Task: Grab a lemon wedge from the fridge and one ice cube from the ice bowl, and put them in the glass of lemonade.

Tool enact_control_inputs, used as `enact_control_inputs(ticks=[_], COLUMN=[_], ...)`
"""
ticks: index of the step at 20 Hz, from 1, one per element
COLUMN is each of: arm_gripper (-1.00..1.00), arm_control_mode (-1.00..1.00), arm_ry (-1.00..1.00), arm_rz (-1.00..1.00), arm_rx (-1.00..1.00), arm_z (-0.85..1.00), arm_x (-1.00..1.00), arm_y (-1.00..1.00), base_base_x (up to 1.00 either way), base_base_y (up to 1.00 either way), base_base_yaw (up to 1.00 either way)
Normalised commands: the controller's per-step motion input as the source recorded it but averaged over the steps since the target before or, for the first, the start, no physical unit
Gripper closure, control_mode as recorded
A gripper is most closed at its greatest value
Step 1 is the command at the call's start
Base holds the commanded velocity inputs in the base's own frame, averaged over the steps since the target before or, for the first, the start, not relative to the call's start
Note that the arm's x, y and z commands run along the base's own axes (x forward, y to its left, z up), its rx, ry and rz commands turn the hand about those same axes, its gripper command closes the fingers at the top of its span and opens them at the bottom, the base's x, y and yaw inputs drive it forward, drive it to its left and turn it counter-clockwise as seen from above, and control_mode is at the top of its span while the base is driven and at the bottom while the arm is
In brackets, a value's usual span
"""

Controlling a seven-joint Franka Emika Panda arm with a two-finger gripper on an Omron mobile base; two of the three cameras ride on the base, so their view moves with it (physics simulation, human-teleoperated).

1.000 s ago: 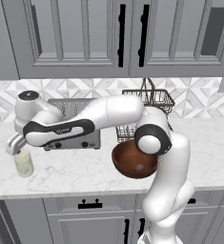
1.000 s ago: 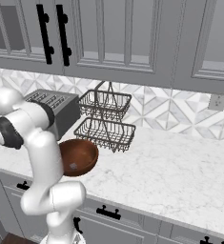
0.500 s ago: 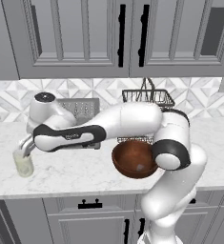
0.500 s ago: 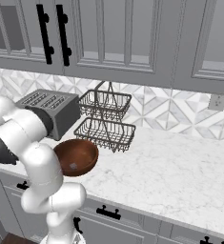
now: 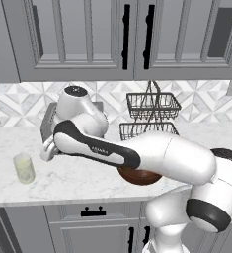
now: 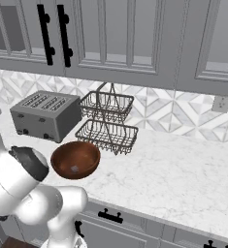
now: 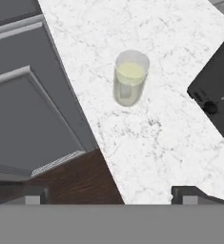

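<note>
White marbled worktop [image 6: 183, 169] above grey base cabinets. Standing directly on it: the glass of lemonade [image 5: 24, 168] near the left front edge; the grey toaster [image 6: 45, 115] against the tiled wall; the reddish-brown ice bowl [image 6: 75, 159] just in front of a two-tier wire basket [image 6: 107, 123]. The right stretch lies bare.

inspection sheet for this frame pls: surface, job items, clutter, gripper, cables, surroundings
Surface: white marble counter.
Job's things: glass of lemonade upright near the counter's left end, something pale in the liquid; ice bowl upright before the wire basket, one small pale bit inside.
Clutter: toaster; two-tier wire basket.
Gripper: gripper open, holding nothing, clear of the glass.
Cables: nothing seen.
Surroundings: grey cabinets, wall outlet, dark wood floor.
</note>
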Motion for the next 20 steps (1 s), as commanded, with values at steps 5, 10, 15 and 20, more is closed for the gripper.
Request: enact_control_inputs(ticks=[5,10,15,20], arm_gripper=[-1.0,-1.0,-1.0,-1.0], arm_control_mode=[-1.0,-1.0,-1.0,-1.0], arm_ry=[0.14,0.02,0.02,0.14], arm_rz=[-0.1,-0.17,-0.29,-0.45], arm_rx=[-0.02,0.0,0.0,0.0], arm_z=[0.08,0.0,0.0,0.01], arm_x=[-0.49,-0.39,-0.26,-0.08], arm_y=[-0.99,-1.0,-1.0,-1.0], base_base_x=[0.0,0.0,0.0,0.0], base_base_y=[0.0,0.0,0.0,0.0], base_base_yaw=[0.0,0.0,0.0,0.0])
